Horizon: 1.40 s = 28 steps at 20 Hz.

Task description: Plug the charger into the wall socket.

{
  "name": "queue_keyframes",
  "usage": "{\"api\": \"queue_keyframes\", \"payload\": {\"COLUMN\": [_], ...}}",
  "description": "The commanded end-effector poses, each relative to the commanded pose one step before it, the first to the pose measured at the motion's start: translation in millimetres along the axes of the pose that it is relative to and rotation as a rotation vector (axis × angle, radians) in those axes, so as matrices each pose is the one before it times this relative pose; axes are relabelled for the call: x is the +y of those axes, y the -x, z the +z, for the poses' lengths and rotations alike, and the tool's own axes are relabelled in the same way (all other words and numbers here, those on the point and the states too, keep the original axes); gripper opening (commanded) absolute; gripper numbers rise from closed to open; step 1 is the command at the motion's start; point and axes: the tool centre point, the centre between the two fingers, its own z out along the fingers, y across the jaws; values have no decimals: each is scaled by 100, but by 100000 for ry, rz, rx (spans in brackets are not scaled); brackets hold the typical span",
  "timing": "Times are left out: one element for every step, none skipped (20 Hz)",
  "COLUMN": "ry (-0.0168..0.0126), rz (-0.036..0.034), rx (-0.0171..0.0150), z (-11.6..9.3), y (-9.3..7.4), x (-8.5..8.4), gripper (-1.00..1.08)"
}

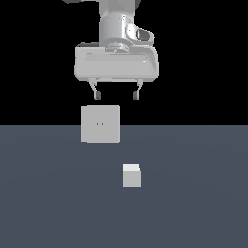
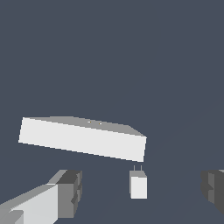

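The charger [image 1: 131, 175] is a small plain white-grey cube on the dark floor, nearer the camera than the wall socket [image 1: 100, 124] and toward the exterior view's right of it. The socket is a larger flat light-grey square block standing upright, with two tiny yellowish holes at its face centre. My gripper [image 1: 116, 95] hangs high above both, open and empty. In the wrist view the charger [image 2: 138, 186] shows two thin prongs pointing toward the socket [image 2: 83, 138], with a small gap between them. One finger [image 2: 70, 192] shows on each side.
The grey-blue floor [image 1: 48, 193] spreads around both blocks. Behind it the background is black.
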Motion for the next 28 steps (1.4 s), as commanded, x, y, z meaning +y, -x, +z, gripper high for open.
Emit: {"api": "queue_keyframes", "payload": {"ry": [0,0,5,4,6,7,9,11,13,14,16,18,20,21,23,25,27,29,31,32,34,35,35,35,35,35,35,35], "rz": [0,0,3,5,8,9,12,14,17,19,21,23,25,27,30,32,34,36,39,41,43,43,43,43,43,43,43,42], "rx": [0,0,97,97,154,182,239,276,323,365,408,452,497,534,581,624,665,706,752,789,833,833,830,827,824,821,818,815], "z": [0,22,4,47,55,81,89,110,124,141,158,174,190,210,225,241,259,276,290,309,320,324,325,324,324,324,324,324], "y": [0,7,36,50,73,92,114,134,155,176,196,217,238,257,278,298,317,336,356,374,391,392,390,387,385,382,379,377], "x": [1,2,8,14,20,25,31,37,42,48,54,59,65,71,76,82,88,93,99,104,109,110,109,109,109,109,108,108], "gripper": [100,100,100,100,100,100,100,100,100,100,100,100,100,100,100,100,100,100,100,100,100,100,100,100,100,100,100,100]}}
